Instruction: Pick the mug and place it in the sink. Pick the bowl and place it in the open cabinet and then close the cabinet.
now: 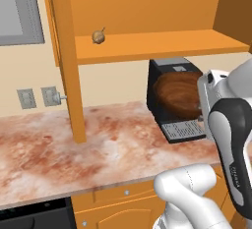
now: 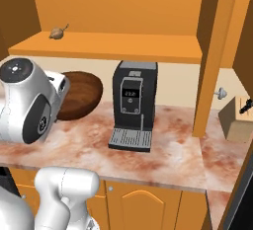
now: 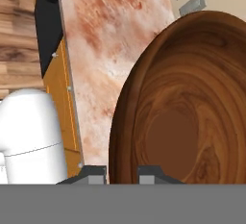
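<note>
The bowl (image 3: 187,103) is seen clamped by its rim between the narrowly set tips of the gripper (image 3: 122,172), turned on edge and carried above the marbled counter (image 1: 74,149). The open cabinet (image 2: 113,46) lies above and beyond it, its shelf level higher than the bowl, so the coming move is judged to call for a lift and a reach inward. On that shelf a small garlic-like bulb (image 1: 98,37) is seen towards one end. A black coffee machine (image 2: 132,106) stands just beside the bowl under the shelf and may obstruct it; how much room lies between them cannot be told for certain.
</note>
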